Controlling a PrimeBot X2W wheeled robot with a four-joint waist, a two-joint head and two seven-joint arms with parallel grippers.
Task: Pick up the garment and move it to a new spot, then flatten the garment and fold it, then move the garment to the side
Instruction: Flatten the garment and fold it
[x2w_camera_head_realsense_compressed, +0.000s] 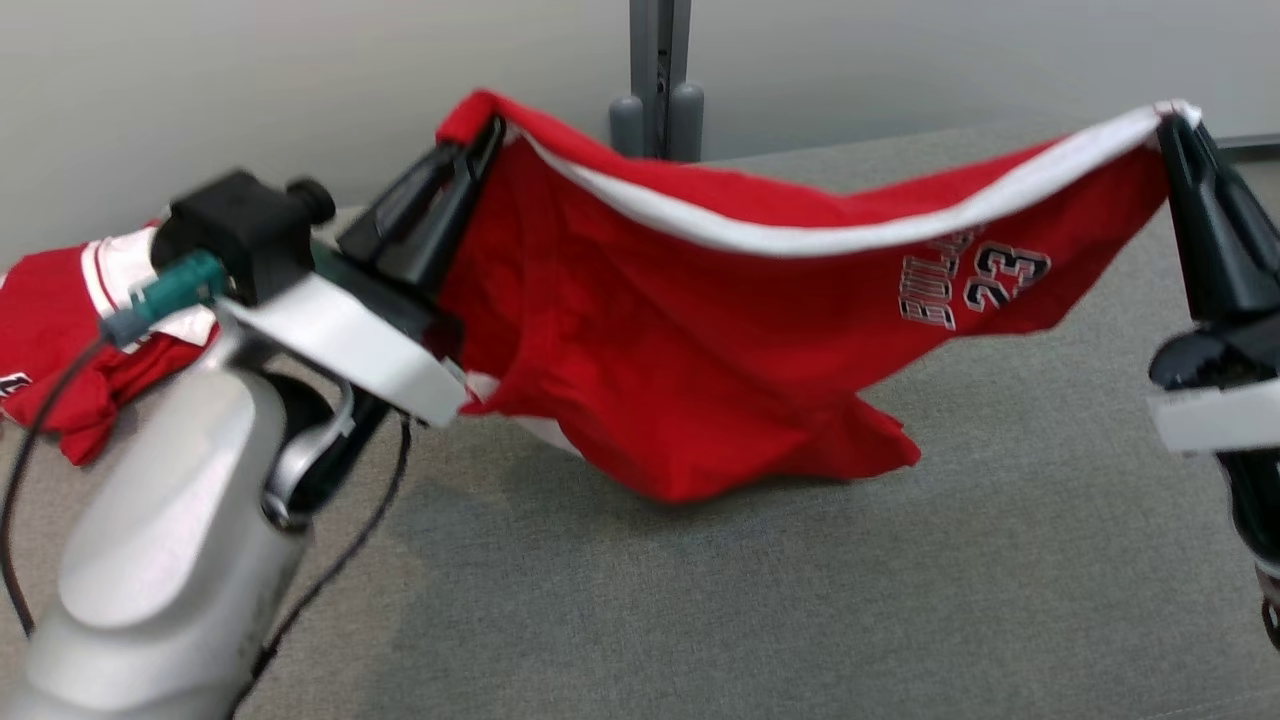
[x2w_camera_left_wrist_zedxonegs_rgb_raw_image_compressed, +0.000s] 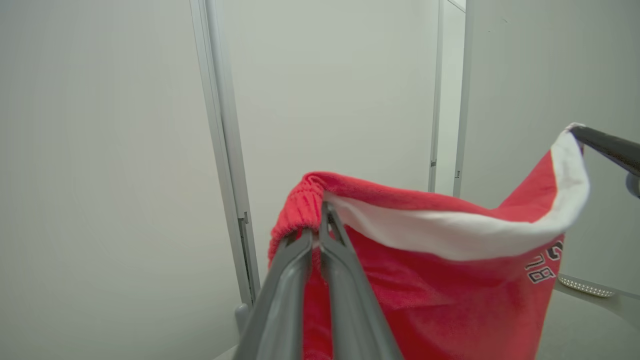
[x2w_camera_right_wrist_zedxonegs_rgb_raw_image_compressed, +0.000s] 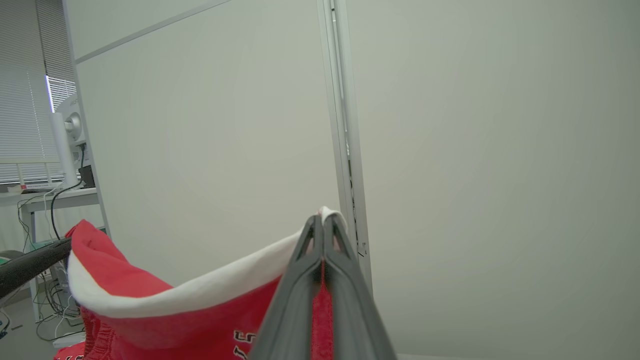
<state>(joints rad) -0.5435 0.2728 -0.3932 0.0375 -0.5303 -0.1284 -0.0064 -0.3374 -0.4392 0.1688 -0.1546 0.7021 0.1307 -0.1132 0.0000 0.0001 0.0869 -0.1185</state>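
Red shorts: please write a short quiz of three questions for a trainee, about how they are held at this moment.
1. True or false: the red shorts lie flat on the table.
2. Which one grips the end nearest the printed number? A) left pincer B) right pincer C) neither
3. Fill in: the band along the upper edge of the shorts is ____.

Key:
1. False. They hang stretched between the two pincers, and each pincer is shut on one end.
2. B
3. white
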